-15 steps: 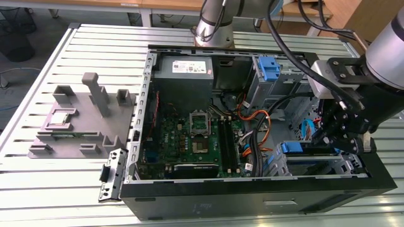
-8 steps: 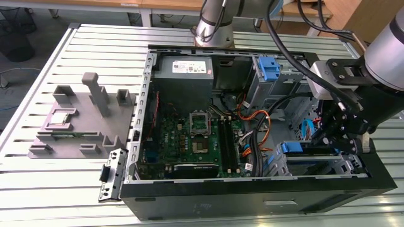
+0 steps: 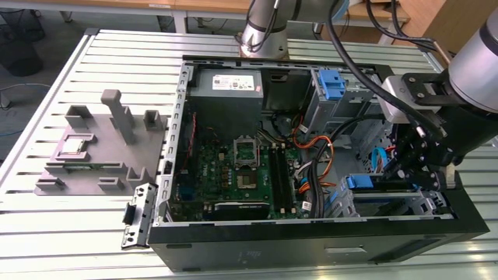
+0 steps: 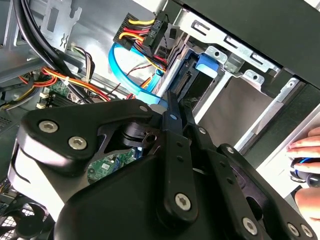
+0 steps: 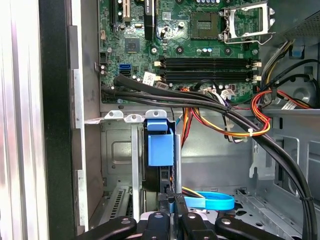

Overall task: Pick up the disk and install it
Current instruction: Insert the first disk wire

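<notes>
A slatted table (image 3: 70,233) is carrying an open black case (image 3: 311,245), lying on its side with its inside facing up. Inside it, a power supply (image 3: 225,87) is sitting at the far end, and a motherboard (image 3: 225,175) is covering the floor on the exterior view's left. A metal cage (image 3: 420,207) is occupying the near corner on the exterior view's right. The disk (image 5: 160,145) is standing on edge in that cage, its blue carrier end facing the motherboard, with metal walls on both sides. The gripper (image 5: 167,199) is hanging just above the cage at the disk's end. Its fingers (image 4: 172,107) are nearly closed, pinching something thin. A second blue bracket (image 3: 332,84) is sitting in the far bay on the exterior view's right. On the table to the exterior view's left of the case, a gray fixture (image 3: 101,146) is holding a small square chip (image 3: 72,146). Black cables (image 5: 200,102) are crossing between motherboard and cage, and a flat blue cable (image 5: 210,201) is looping beside the gripper. In the second wrist view, a person's hand (image 4: 306,147) is resting outside the case.
</notes>
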